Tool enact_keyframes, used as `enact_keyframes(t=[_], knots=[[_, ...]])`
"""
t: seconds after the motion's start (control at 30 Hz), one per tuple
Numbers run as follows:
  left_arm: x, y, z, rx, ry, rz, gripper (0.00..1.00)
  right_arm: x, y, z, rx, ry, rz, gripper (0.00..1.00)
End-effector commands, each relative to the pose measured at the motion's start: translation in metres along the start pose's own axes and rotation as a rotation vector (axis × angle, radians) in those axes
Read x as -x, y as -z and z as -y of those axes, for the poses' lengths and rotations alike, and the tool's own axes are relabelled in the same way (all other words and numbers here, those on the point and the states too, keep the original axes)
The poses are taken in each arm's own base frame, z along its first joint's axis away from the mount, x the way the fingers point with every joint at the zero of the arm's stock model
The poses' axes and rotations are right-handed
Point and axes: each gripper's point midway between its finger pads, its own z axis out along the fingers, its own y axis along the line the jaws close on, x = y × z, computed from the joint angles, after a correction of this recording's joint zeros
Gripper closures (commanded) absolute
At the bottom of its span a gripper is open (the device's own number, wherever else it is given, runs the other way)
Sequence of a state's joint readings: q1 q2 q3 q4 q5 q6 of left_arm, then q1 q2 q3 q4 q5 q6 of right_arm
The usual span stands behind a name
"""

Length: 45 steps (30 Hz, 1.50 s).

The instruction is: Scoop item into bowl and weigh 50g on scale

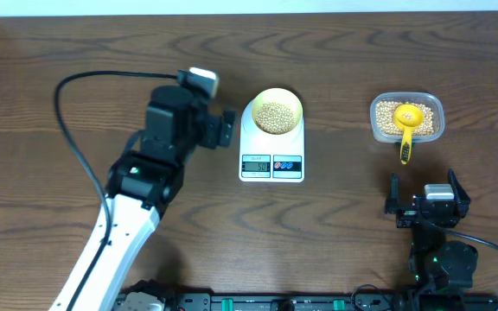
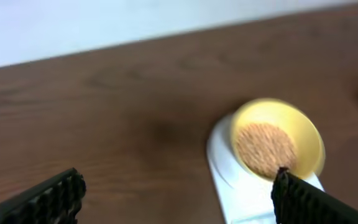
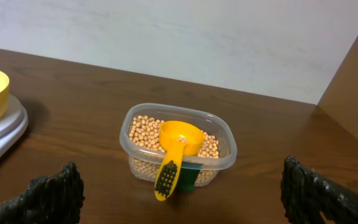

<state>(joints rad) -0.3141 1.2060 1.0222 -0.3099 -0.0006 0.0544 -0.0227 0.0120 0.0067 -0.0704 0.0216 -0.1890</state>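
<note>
From above, the bowl point(image 1: 277, 97) of beans point(image 1: 275, 117) sits on the back of the scale point(image 1: 271, 149). The left gripper point(image 1: 227, 128) hangs just left of the scale, wide and empty. The right gripper point(image 1: 424, 186) is wide and empty too, in front of the tub point(image 1: 379, 118).

The left wrist view shows spread fingers point(image 2: 42, 199), the blurred bowl beyond the right one's tip.

The right wrist view shows a scoop point(image 3: 178, 146) lying on the tub's beans, its handle over the near rim.

Pale-yellow bowl point(image 1: 295, 103) — upright on white scale point(image 1: 271, 148), tan beans point(image 1: 274, 117) inside
</note>
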Motion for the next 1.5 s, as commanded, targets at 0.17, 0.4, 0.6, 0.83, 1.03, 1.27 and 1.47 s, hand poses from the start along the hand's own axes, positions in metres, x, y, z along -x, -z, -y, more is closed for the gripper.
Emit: enact_keyframes(t=[0.17, 0.4, 0.6, 0.83, 1.03, 1.27, 1.47], knots=[[0.027, 0.028, -0.064, 0.178, 0.142, 0.123, 0.02, 0.000, 0.000, -0.003, 0.012, 0.007, 0.002, 0.01], [0.020, 0.061, -0.104, 0.282, 0.202, 0.157, 0.02, 0.000, 0.000, -0.003, 0.012, 0.007, 0.002, 0.01], [0.002, 0.088, -0.099, 0.266, 0.207, 0.212, 0.02, 0.000, 0.000, -0.003, 0.012, 0.007, 0.002, 0.01], [-0.015, 0.114, -0.088, 0.246, 0.200, 0.288, 0.02, 0.000, 0.000, -0.003, 0.012, 0.007, 0.002, 0.01], [-0.036, 0.136, -0.081, 0.250, 0.194, 0.367, 0.02, 0.000, 0.000, -0.003, 0.012, 0.007, 0.002, 0.01], [-0.053, 0.142, -0.087, 0.285, 0.205, 0.395, 0.02, 0.000, 0.000, -0.003, 0.012, 0.007, 0.002, 0.01], [-0.061, 0.149, -0.091, 0.314, 0.212, 0.429, 0.02, 0.000, 0.000, -0.003, 0.012, 0.007, 0.002, 0.01]])
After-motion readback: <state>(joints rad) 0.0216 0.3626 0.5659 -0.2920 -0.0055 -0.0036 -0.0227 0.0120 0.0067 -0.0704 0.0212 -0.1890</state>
